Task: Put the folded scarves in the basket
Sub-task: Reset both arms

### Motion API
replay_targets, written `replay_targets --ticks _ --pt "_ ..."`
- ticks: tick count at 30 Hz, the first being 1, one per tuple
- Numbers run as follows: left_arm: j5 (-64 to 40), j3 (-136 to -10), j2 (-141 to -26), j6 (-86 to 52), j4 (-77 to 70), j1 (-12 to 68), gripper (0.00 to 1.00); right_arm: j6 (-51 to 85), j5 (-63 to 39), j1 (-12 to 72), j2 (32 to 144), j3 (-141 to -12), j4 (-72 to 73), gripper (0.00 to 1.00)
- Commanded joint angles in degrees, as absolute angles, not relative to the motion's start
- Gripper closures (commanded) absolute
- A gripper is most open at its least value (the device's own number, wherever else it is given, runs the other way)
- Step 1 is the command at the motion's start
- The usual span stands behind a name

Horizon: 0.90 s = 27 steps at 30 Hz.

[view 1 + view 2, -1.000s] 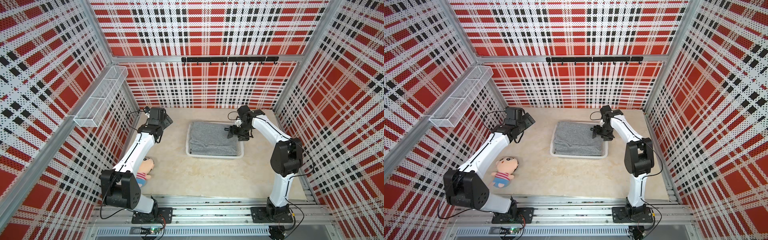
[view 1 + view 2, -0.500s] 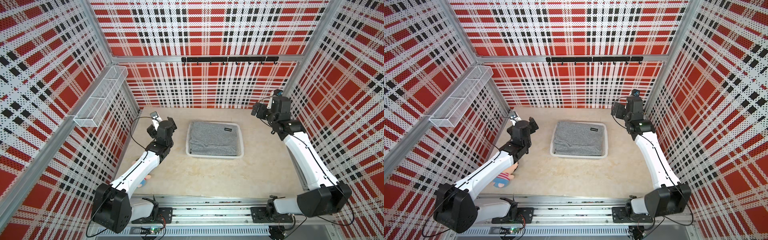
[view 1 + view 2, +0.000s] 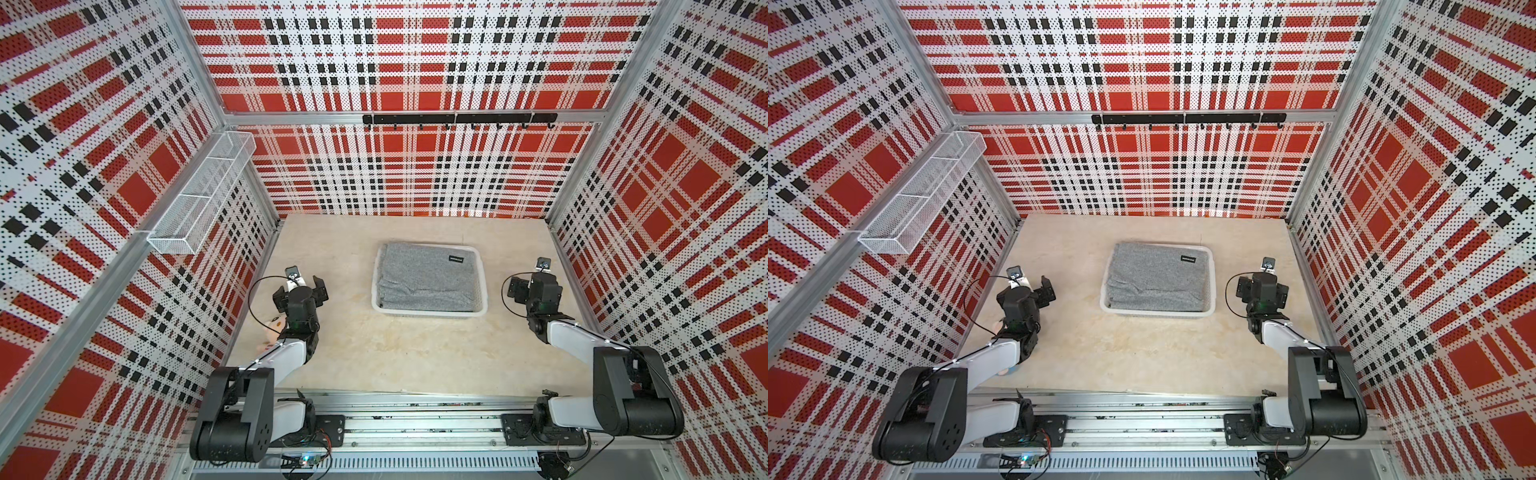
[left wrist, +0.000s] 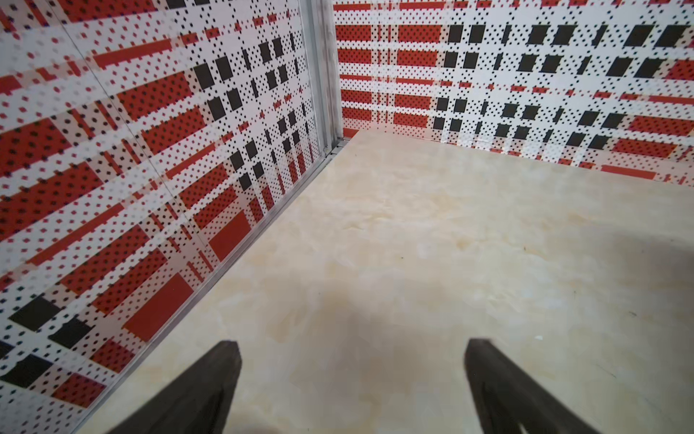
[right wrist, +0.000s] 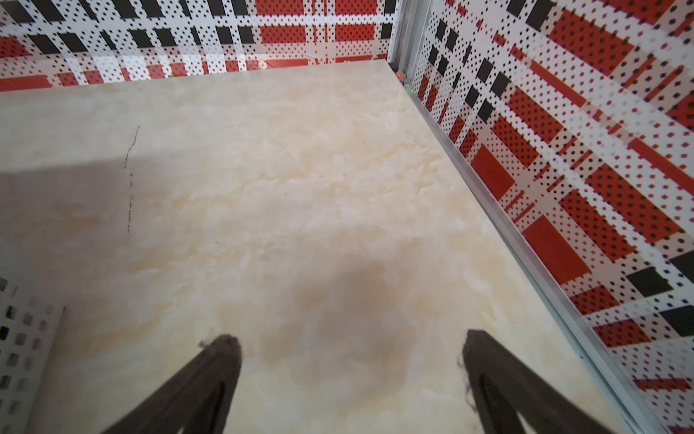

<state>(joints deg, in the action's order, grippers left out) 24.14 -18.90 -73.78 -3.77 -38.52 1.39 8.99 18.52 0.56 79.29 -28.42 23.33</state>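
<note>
**Both arms drawn back, scarf resting in the basket**

Both arms have swung away from the basket (image 3: 481, 277) since a second ago: the right one had been reaching over the basket's right edge, and the left one stood off its far left corner. We now see them folded back towards their bases, one on each side of the basket and well apart from it.

The white lattice basket sits on the tabletop (image 3: 407, 353), and we see no change in its position. The folded grey scarf (image 3: 424, 278) lies flat inside it and covers nearly the whole floor, with its edges inside the rim on every side we can see.

In its wrist view the left gripper (image 4: 349, 349) has its jaws spread wide over bare tabletop, with nothing between them. The right gripper (image 5: 349, 345) is likewise spread wide and empty, and a corner of the basket's perforated wall shows just beside it.

On the near left of the basket a plush doll (image 3: 274, 326) is mostly hidden under the left arm. The scarf's small black label (image 3: 456, 259) faces up near the basket's far right corner.

We judge the task done: the scarf is placed and released, and nothing seems left except parking the arms.
</note>
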Motion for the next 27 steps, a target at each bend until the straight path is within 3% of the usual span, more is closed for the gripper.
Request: replay_targets --ticks 1,8,16,27 --pt "19.4 -16.4 -77.4 -4.6 -52.9 0.6 0.01 5.2 15.5 0.0 82.3 -26.1 38.2 0.0" --pt "15.2 -23.0 -86.1 -4.1 -54.7 0.3 0.01 3.3 6.5 -1.3 84.0 -26.9 37.9 0.0" --pt "19.6 -11.6 -89.9 -3.6 -80.1 2.0 0.01 5.0 3.4 -1.5 80.3 -23.5 42.8 0.0" --pt "20.7 -12.0 -89.6 -3.6 -78.8 2.3 0.01 3.0 0.0 0.0 86.9 -21.9 51.9 0.0"
